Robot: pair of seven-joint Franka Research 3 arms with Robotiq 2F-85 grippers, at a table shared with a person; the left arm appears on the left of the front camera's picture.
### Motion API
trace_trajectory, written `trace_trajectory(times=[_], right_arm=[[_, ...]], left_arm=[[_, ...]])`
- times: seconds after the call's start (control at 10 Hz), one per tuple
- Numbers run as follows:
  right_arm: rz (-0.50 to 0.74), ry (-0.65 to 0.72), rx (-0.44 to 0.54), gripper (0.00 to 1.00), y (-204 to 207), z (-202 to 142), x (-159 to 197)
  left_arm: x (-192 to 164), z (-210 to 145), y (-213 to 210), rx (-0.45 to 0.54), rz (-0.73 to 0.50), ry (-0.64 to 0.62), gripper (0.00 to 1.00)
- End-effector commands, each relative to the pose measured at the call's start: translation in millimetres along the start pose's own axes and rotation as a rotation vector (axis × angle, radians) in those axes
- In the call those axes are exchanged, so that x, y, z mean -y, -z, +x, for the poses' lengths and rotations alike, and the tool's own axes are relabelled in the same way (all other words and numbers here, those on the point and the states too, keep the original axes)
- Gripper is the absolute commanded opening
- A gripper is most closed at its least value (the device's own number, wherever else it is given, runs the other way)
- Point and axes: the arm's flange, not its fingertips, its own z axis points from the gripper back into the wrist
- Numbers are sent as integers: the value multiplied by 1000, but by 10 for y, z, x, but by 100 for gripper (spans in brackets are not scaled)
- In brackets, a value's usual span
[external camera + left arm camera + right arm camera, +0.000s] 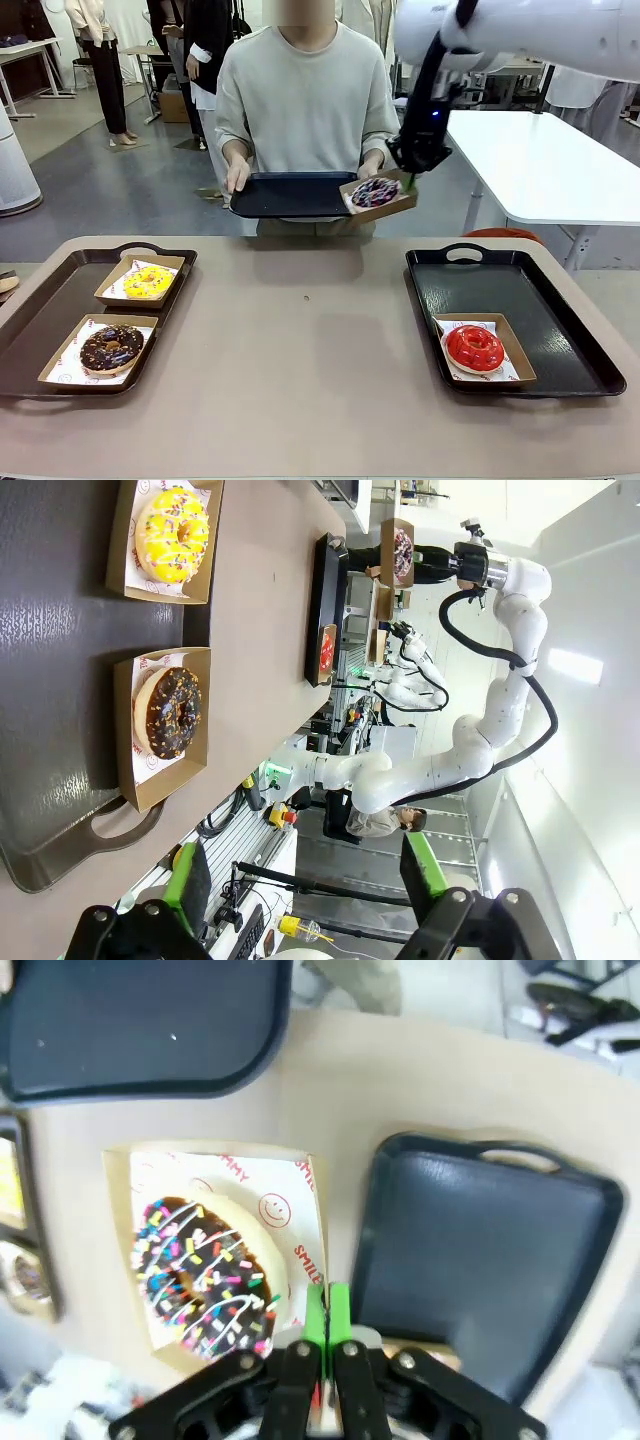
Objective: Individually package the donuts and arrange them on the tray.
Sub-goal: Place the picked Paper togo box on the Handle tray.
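Note:
My right gripper (410, 178) is shut on the rim of a paper-lined cardboard box (392, 207) and holds it near the right end of a dark tray (285, 195) in a person's hands. In the box lies the dark purple sprinkled donut (375, 191). From the right wrist, the green pads (316, 1312) pinch the box wall beside that donut (205, 1275). My left gripper (305, 880) stands open above the left tray (60, 780), where the yellow donut (172, 522) and chocolate donut (167, 712) sit boxed. The red donut (474, 347) rests boxed on the right tray (520, 290).
The person stands at the far side with both hands on the held tray. The left table tray (40, 320) has its two boxes along its right side. A white table (550, 160) stands at the back right. Bare tabletop (300, 340) lies between the two trays.

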Motion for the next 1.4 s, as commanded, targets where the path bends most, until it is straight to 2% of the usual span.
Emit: trace_trajectory(times=[0.0,0.2,0.4,1.0,1.2,1.3], right_arm=[[78,-25,-13,1,-71,-46,446],[49,-38,2,1,25,-104,914],[49,-29,4,1,251,-235,1134],[-8,230,110,1,817,-735,1376],[-17,263,92,1,844,-781,1351],[1,208,83,1,833,-655,1428]], left_arm=[[3,-24,6,6,5,1,100],[3,-24,6,6,5,1,100],[3,-24,6,6,5,1,100],[3,-24,6,6,5,1,100],[3,-24,6,6,5,1,100],[3,-24,6,6,5,1,100]])
